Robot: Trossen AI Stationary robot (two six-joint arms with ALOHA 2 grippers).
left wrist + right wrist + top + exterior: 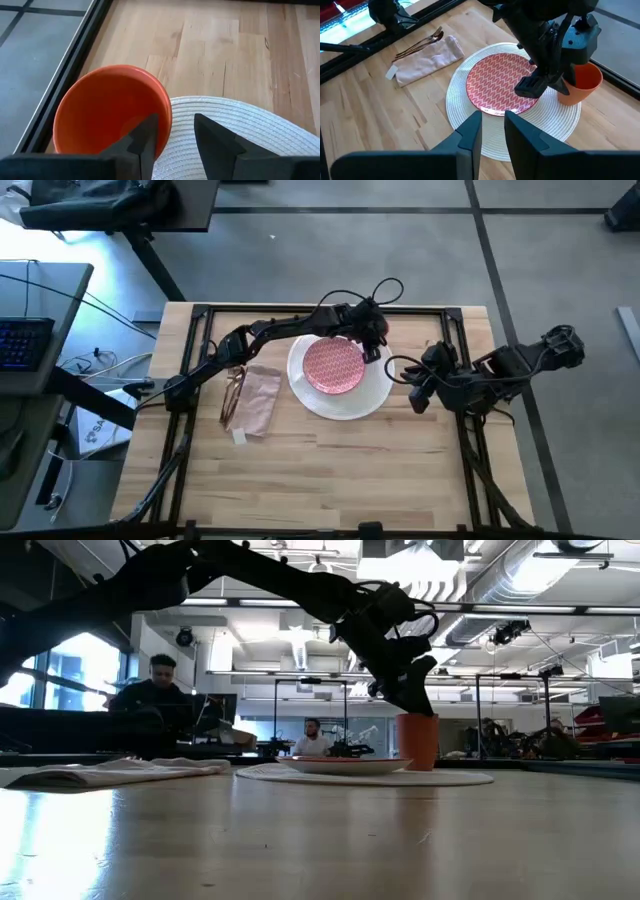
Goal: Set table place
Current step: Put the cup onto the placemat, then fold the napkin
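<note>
The left arm reaches across the far side of the wide light-wood plank worktop (330,460), and its pincer (175,132) is set over the rim of the small orange cup (107,112). One finger sits inside the cup against its wall and the other outside it, but the pincer is still open around the cup's rim. The cup stands upright at the far right edge of the large white round ribbed plate (520,135), touching or overlapping that plate's rim; from table height the cup (417,741) appears to rest on the plate's edge, directly under the dark wrist.

The smaller red-patterned plate (333,365) lies flat in the middle of the white plate. To the left of both plates, apart from them, the pale pink cloth napkin (258,398) lies on the worktop, with a small white tag at its near end. The copper-coloured cutlery (232,392) rests along the napkin's left edge, partly on the cloth.

The right arm waits at the right side of the worktop, its pincer (492,127) hovering near the white plate's right rim with the two fingers a small gap apart, grasping nothing.

Beyond the worktop, two people (150,690) sit in the room behind.
</note>
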